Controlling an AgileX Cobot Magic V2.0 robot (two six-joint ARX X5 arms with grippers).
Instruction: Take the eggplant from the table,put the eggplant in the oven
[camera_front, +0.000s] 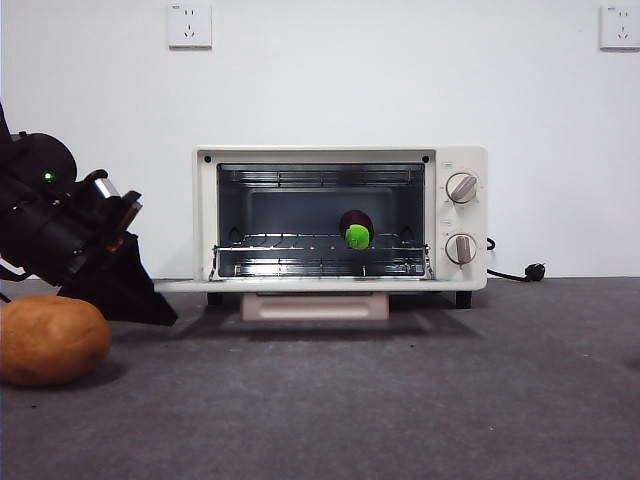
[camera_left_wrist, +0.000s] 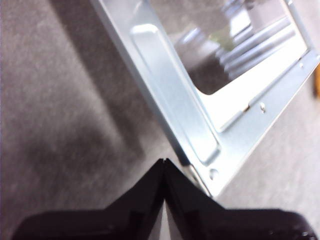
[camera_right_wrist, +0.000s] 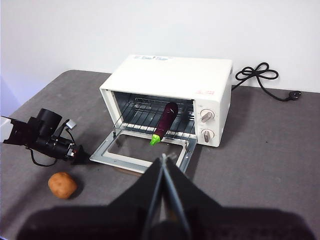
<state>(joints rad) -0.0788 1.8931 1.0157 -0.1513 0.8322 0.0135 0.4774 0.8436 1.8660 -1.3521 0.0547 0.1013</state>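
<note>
I have the bench (camera_right_wrist: 280, 150) spread dark grey under everything, and on it the oven (camera_right_wrist: 175, 75) with its door (camera_right_wrist: 137, 152) dropped flat toward me. From what I can see, the main part of the job looks done: the eggplant (camera_right_wrist: 165, 122) lies on the wire rack (camera_right_wrist: 137, 117) inside the oven, purple body pointing back into the cavity and green cap (camera_front: 357, 237) at the front edge, poking slightly out over the rack's lip. Nothing of it is left on the bench. If anything remains, I judge it is only shutting the door, which the task sentence does not ask for.

My left claw (camera_left_wrist: 164, 162) sits low at the outer corner of the open door, jaws pressed together and holding nothing; in the front view it shows as the dark mass beside the oven's left side. My right claw (camera_right_wrist: 163, 160) hangs well back and above the scene, jaws likewise closed and empty, looking down on the whole layout.

The potato (camera_right_wrist: 62, 185) rests on the bench near the left arm, apart from the oven and untouched.
</note>
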